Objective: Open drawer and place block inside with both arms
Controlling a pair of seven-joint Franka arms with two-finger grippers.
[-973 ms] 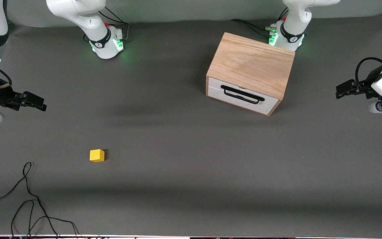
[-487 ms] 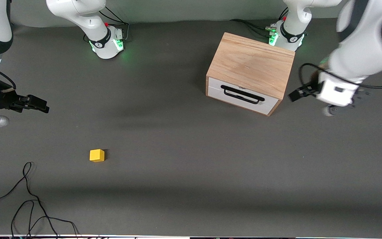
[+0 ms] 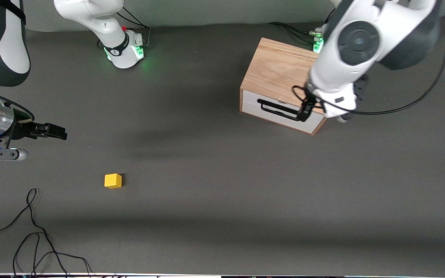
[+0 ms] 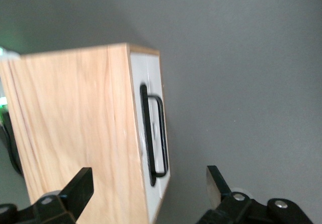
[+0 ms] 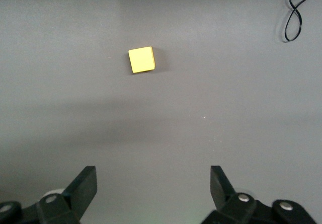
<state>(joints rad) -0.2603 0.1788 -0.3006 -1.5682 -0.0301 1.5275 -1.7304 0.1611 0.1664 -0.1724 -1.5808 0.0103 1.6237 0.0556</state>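
The box-shaped light-wood cabinet (image 3: 288,73) showed a smooth, grained top, and its drawer's white front (image 3: 280,116) looked matt. The small yellow cube (image 3: 113,180) looked smooth, and the dark grey table covering (image 3: 222,200) was matt.

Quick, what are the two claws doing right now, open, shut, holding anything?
Left gripper: open, empty, over the cabinet by the drawer handle.
Right gripper: open, empty, above the table near the block.

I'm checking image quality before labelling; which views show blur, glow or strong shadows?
Front view: green glow at both arm bases, soft shadow bands across the table. Left wrist view: cabinet and drawer slightly soft. Right wrist view: block sharp, faint shadow beside it.
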